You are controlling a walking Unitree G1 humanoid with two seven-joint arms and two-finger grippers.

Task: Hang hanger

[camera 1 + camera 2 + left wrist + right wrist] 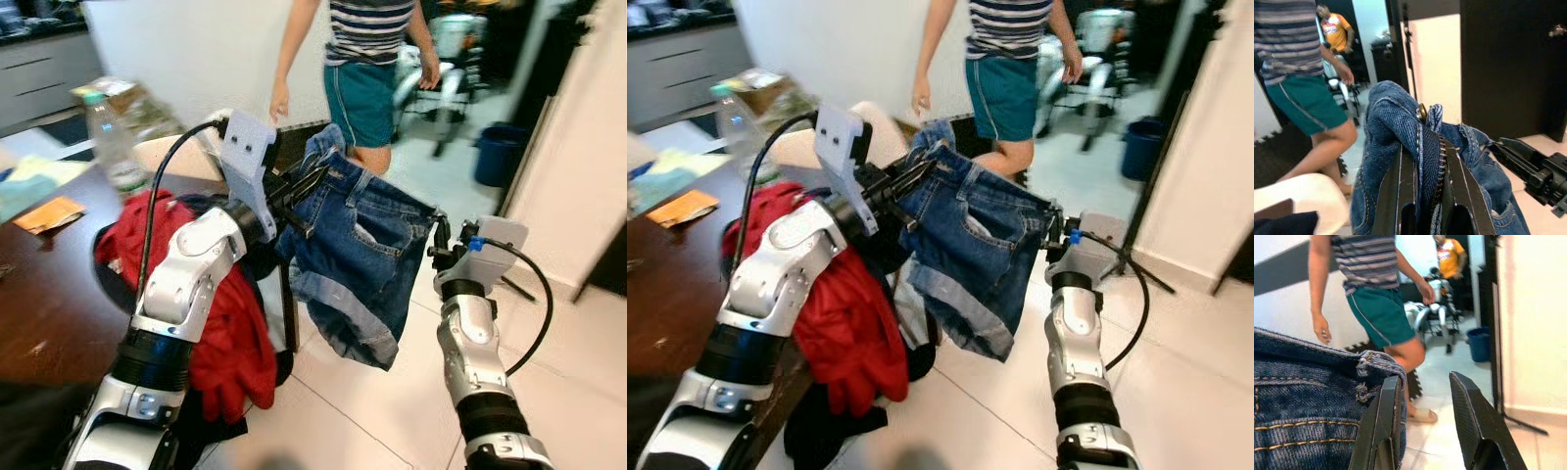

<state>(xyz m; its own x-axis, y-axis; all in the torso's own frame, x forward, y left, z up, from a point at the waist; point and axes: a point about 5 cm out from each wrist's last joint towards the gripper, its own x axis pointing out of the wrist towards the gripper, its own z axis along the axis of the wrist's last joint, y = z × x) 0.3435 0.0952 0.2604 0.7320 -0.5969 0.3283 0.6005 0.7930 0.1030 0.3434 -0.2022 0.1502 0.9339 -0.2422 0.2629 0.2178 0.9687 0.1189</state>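
A: What is seen from the head cameras?

B: A pair of denim shorts (358, 259) is held up between the two arms, above the tiled floor (392, 411). The left gripper (302, 186) is clamped on the waistband at its left end; the right gripper (438, 238) is met at the waistband's right end. A red garment (230, 343) is draped over the edge of a dark table (49, 304) on the left, where a plastic bottle (110, 142) is stood. A person in a striped top and teal shorts (358, 69) is seen farther off, and a blue bin (500, 152) far right. No hanger can be made out.

A: And the left wrist view?

B: The two black fingers (1393, 196) are pressed shut on the zip fly of the shorts (1396, 117). The right gripper (1537, 171) is seen just beyond the cloth. A second person in an orange shirt (1334, 29) is shown in the far room.

A: The right wrist view?

B: The fingers (1381, 421) are spread apart. One is laid against the waistband corner (1376, 364); the other is held clear of it, so nothing is gripped.
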